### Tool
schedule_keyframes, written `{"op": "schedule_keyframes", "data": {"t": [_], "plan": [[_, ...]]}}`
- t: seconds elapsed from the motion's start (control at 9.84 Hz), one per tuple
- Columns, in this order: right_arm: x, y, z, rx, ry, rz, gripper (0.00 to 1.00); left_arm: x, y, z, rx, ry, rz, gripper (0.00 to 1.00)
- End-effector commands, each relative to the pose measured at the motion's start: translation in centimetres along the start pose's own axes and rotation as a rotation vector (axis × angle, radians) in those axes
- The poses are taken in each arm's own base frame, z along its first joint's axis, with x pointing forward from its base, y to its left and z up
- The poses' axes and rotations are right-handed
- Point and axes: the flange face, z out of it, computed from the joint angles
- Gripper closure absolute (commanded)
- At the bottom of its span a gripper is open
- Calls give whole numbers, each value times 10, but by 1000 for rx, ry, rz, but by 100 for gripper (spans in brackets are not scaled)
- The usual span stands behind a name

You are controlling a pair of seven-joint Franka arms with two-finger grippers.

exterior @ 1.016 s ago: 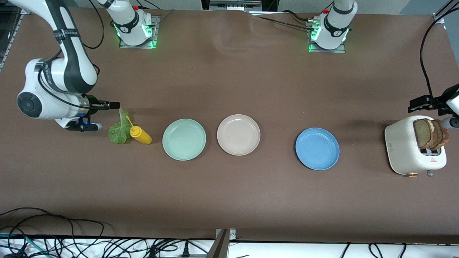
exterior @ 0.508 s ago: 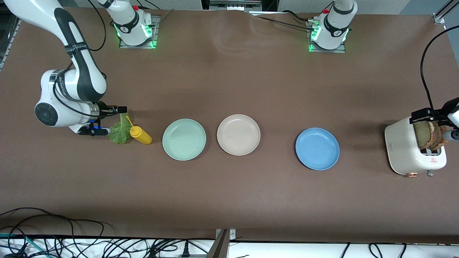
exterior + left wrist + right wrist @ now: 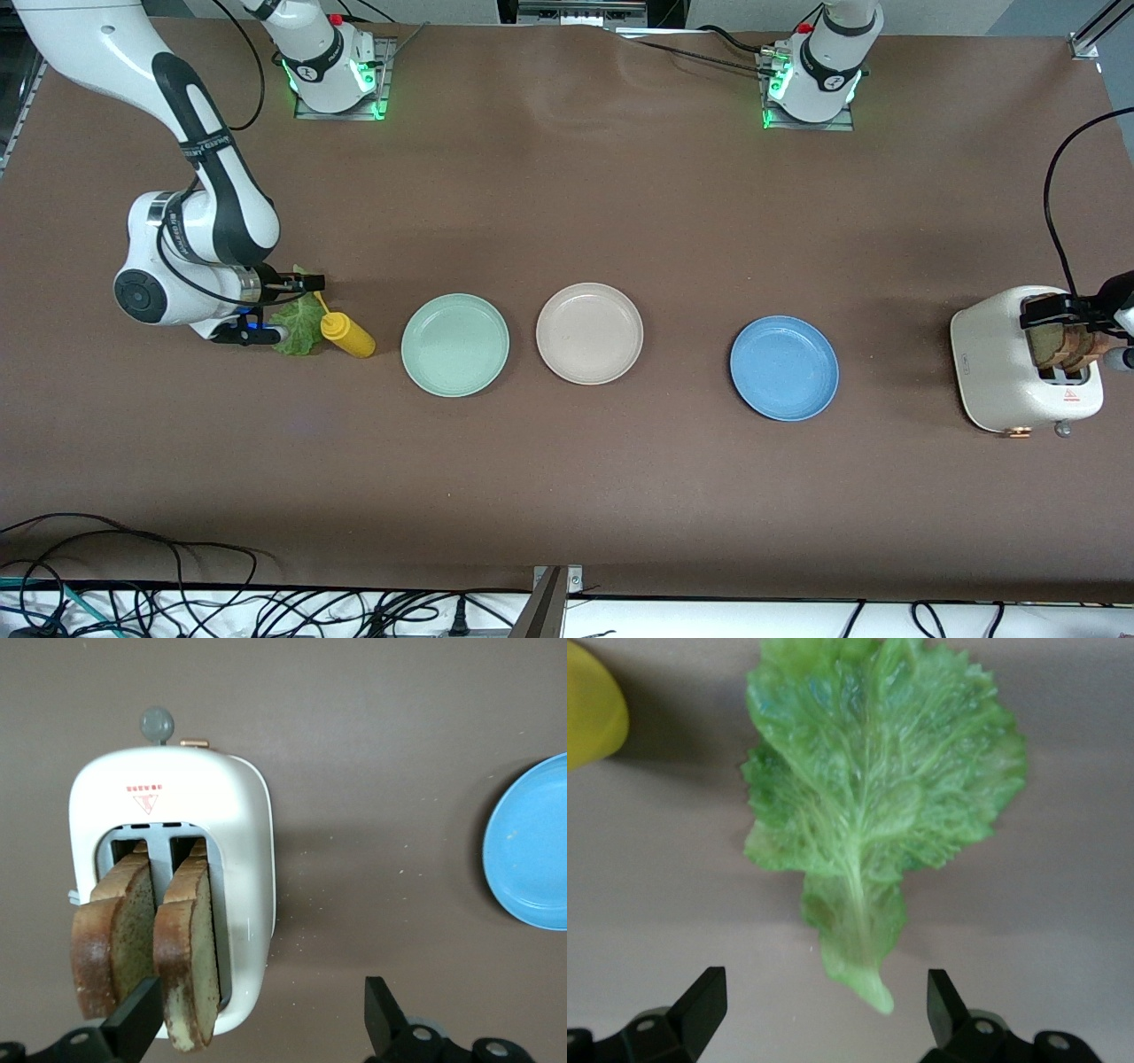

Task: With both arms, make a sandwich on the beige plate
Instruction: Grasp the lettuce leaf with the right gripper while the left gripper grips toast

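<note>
While right gripper (image 3: 819,1010) has dropped over lettuce (image 3: 877,815), left gripper (image 3: 257,1019) neared bread (image 3: 190,961).

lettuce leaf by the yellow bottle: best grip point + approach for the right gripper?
Probably the thick pale stem end of the lettuce leaf, from straight above. The leaf lies flat on the table, so no side gives an edge to pinch; the stem is its narrowest, firmest part, and it points away from the yellow bottle. The open right gripper already straddles the stem line.

Beige plate (image 3: 589,333) between two plates; bread (image 3: 146,943) in toaster (image 3: 239,859).
</note>
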Motion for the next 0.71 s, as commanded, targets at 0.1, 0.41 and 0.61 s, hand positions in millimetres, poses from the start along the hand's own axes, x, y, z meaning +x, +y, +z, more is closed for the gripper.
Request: {"op": "schedule_keyframes", "data": {"t": [0.1,0.41,0.61], "plan": [[10,0,21,19,38,-49,0,8,-14,21,42,-10,25,0],[12,0,25,19,39,-58,22,7,-20,25,42,-13,17,0],[12,1,25,19,39,-57,51,8,-21,23,45,-8,16,0]]}}
